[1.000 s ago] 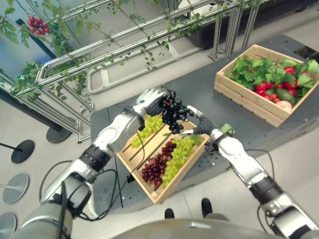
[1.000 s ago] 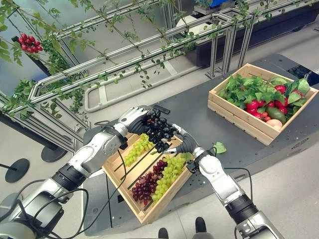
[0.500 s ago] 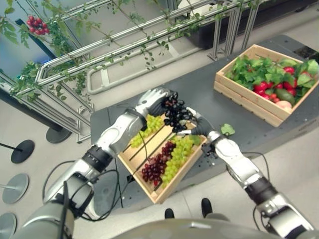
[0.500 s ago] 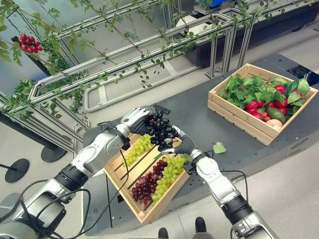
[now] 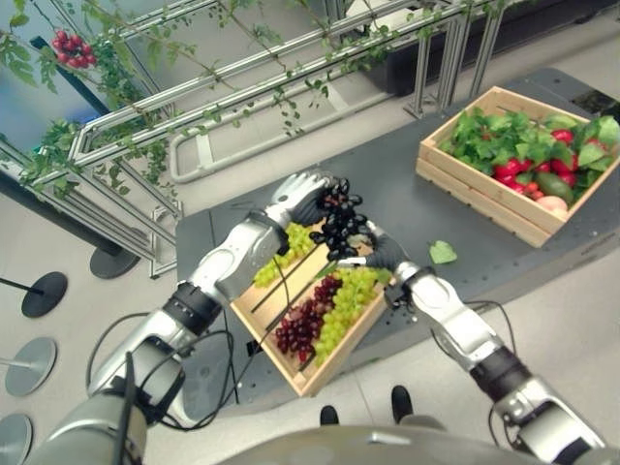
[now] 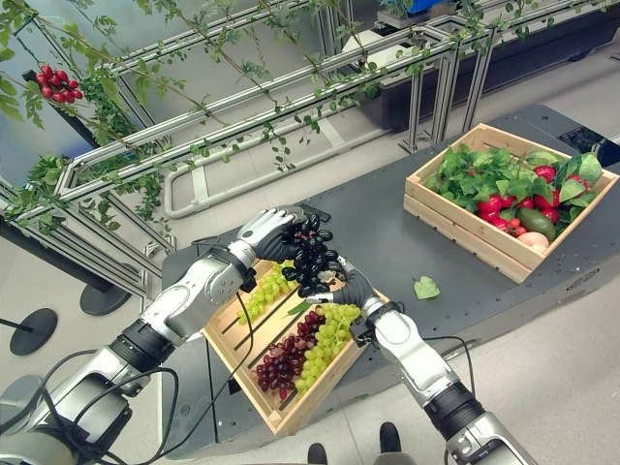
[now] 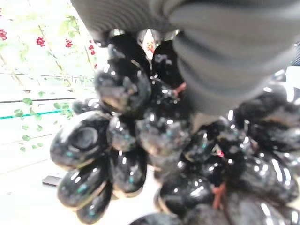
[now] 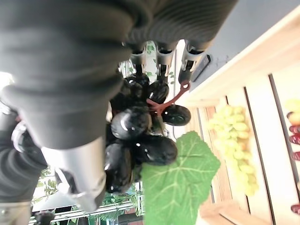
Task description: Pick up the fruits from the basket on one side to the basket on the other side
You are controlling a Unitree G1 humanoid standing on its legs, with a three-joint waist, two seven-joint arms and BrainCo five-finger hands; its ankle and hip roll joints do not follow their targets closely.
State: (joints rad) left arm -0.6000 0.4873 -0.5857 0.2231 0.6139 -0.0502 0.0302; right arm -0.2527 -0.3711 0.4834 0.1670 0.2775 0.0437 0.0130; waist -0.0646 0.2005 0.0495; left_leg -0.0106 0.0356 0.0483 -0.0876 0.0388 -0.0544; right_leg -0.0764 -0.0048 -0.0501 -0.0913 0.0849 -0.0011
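The left robot hand (image 5: 302, 197) curls round the top of a bunch of black grapes (image 5: 341, 221), held up over the far end of the near crate (image 5: 302, 373). Green grapes (image 5: 351, 295) and red grapes (image 5: 305, 320) lie in that crate. The right robot hand (image 6: 351, 287) is open at the lower side of the black grapes, not gripping them. A leaf (image 5: 443, 252) lies on the tabletop (image 5: 407, 208). The far crate (image 5: 475, 199) holds greens and red fruit.

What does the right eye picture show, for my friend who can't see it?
The left robot hand, with the right hand open beside it, holds a bunch of black grapes above a wooden crate of green and red grapes. A second crate of leafy produce sits farther right.
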